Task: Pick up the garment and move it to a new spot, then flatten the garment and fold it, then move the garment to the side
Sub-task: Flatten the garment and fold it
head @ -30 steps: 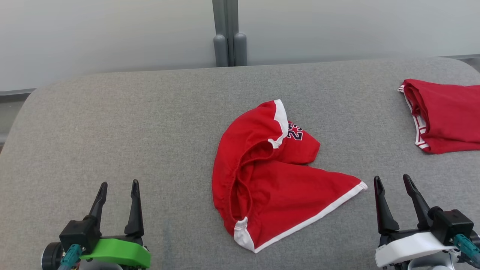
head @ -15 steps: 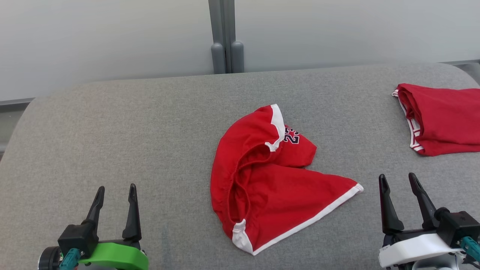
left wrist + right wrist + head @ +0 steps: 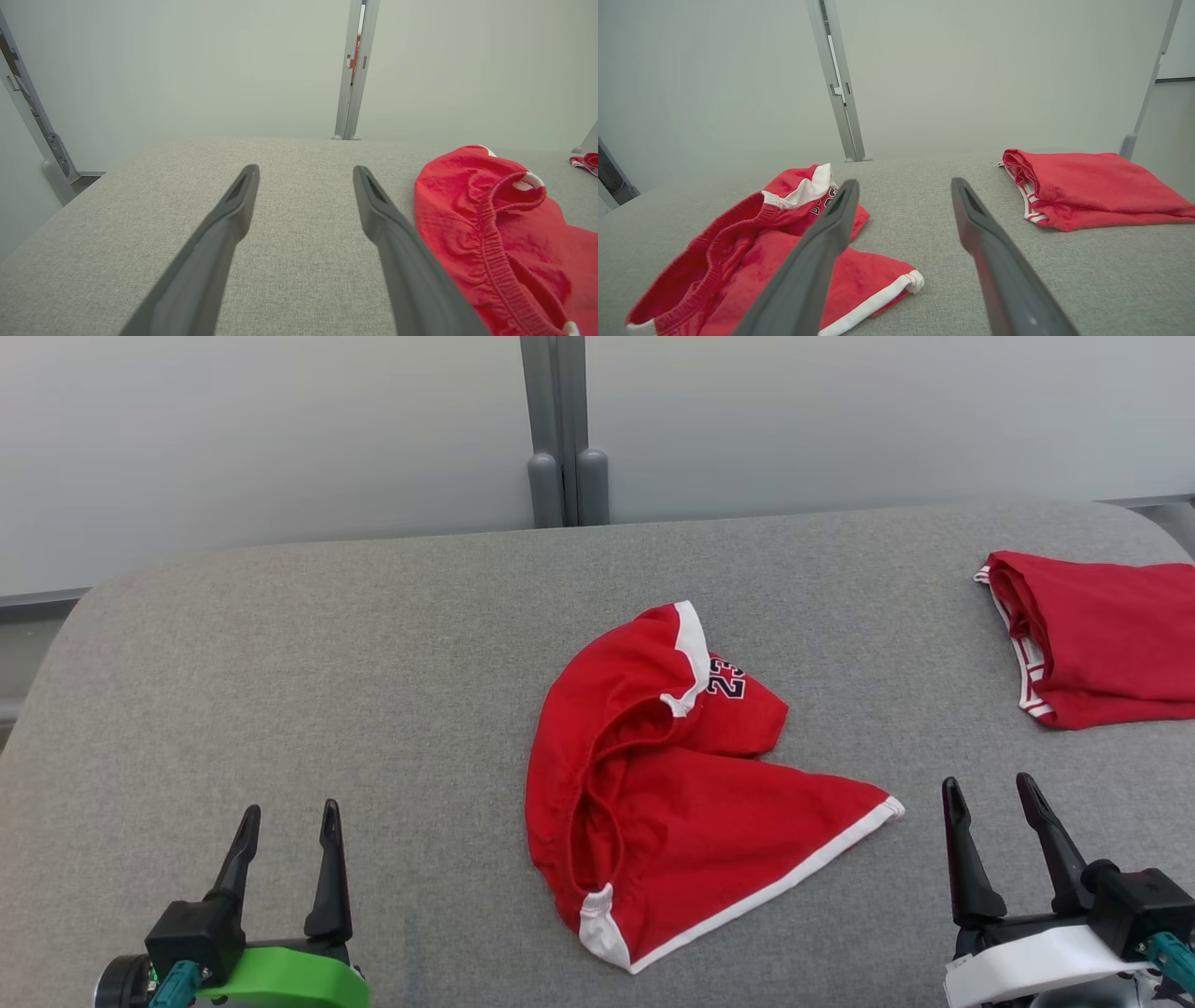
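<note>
The garment [image 3: 672, 793] is a pair of red shorts with white trim and a dark number, lying crumpled in the middle of the grey padded table [image 3: 373, 644]. Its elastic waistband gapes toward the left. My left gripper [image 3: 289, 810] hovers open near the front left, well apart from the cloth. At the front right my right gripper [image 3: 988, 786] is open too, just right of the shorts' white-hemmed leg tip. The left wrist view has the garment [image 3: 495, 224] to the right of the open gripper [image 3: 306, 170]. In the right wrist view the garment [image 3: 756, 252] lies left of the gripper [image 3: 903, 184].
A second red garment [image 3: 1102, 649], folded, with white striped trim, lies at the table's far right edge; it is also in the right wrist view [image 3: 1083, 186]. A grey post [image 3: 565, 429] stands behind the table against a pale wall. Bare grey surface spans the table's left half.
The head view has shifted slightly, so everything sits a little lower in the picture. Both grippers stay open and the shorts lie as before.
</note>
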You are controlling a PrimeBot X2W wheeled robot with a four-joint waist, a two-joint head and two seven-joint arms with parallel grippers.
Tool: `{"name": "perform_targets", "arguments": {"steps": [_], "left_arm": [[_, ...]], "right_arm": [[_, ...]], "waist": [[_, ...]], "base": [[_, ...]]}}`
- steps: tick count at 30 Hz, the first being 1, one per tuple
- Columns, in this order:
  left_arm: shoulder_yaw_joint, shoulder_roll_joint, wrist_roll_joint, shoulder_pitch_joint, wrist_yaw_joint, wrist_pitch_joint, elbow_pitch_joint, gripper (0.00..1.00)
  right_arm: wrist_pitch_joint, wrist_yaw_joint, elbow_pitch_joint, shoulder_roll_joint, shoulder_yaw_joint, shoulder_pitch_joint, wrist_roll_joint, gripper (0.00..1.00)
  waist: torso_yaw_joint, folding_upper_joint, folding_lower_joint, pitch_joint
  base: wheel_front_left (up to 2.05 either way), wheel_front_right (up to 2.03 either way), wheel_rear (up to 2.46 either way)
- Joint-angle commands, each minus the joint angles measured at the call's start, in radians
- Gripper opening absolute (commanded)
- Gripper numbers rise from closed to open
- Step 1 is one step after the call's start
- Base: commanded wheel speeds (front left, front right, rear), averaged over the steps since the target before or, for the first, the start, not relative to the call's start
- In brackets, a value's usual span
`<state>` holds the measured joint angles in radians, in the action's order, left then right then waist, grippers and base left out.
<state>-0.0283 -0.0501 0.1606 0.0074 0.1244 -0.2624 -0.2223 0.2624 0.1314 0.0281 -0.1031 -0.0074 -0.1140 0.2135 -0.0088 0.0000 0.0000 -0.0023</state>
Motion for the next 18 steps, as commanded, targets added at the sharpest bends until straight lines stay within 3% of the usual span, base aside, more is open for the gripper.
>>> {"name": "perform_targets", "arguments": {"steps": [1,18], "left_arm": [[-0.001,-0.005,-0.014,0.014,0.005,-0.003,0.005,1.00],[-0.002,-0.005,-0.015,0.016,0.006,-0.003,0.009,1.00]], "right_arm": [[0.003,-0.002,-0.004,-0.003,0.002,-0.009,0.000,1.00],[0.003,-0.002,0.001,-0.004,0.007,-0.002,0.004,1.00]], "waist": [[0.001,0.0000,0.0000,0.001],[0.004,0.0000,0.0000,0.005]], "base": [[0.00,0.00,0.00],[0.00,0.00,0.00]]}}
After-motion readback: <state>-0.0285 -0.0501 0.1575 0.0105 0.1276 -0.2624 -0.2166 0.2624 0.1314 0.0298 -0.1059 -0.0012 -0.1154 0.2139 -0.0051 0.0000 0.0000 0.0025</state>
